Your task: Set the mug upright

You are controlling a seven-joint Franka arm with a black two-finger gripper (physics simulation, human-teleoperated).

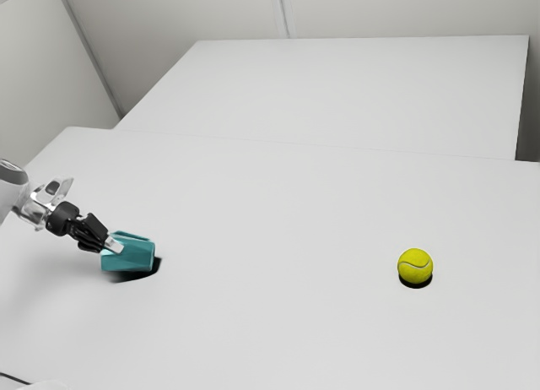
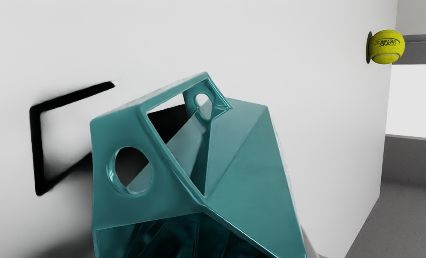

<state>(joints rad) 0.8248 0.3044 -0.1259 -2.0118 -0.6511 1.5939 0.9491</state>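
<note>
Pale walls (image 1: pixel 405 10) are standing behind a broad white table (image 1: pixel 278 322), and another white surface (image 1: pixel 337 94) is stretching out beyond its far edge. From the exterior view's left, the arm (image 1: pixel 10 183) is reaching in over the table, its pale, metallic parts ending in the black gripper (image 1: pixel 114 246). The gripper is slanting down to the open end of the teal mug (image 1: pixel 129 255), and a light fingertip is overlapping the near side there; whether the fingers are standing apart or clamping the mug's wall, I cannot tell. The mug is lying over on its side toward the exterior view's left, its mouth facing the gripper and its base pointing away from the arm. Its angular handle (image 2: pixel 121 130) is sitting along the upper side in the exterior view, and in the wrist view it is showing round holes through its ends. Dark shadow is spreading below the mug and past its base, while the handle is casting an angular outline on the table. Well apart from the mug, toward the exterior view's right, a yellow-green tennis ball (image 1: pixel 415 266) is resting on the table, bearing a pale seam and dark lettering.
</note>
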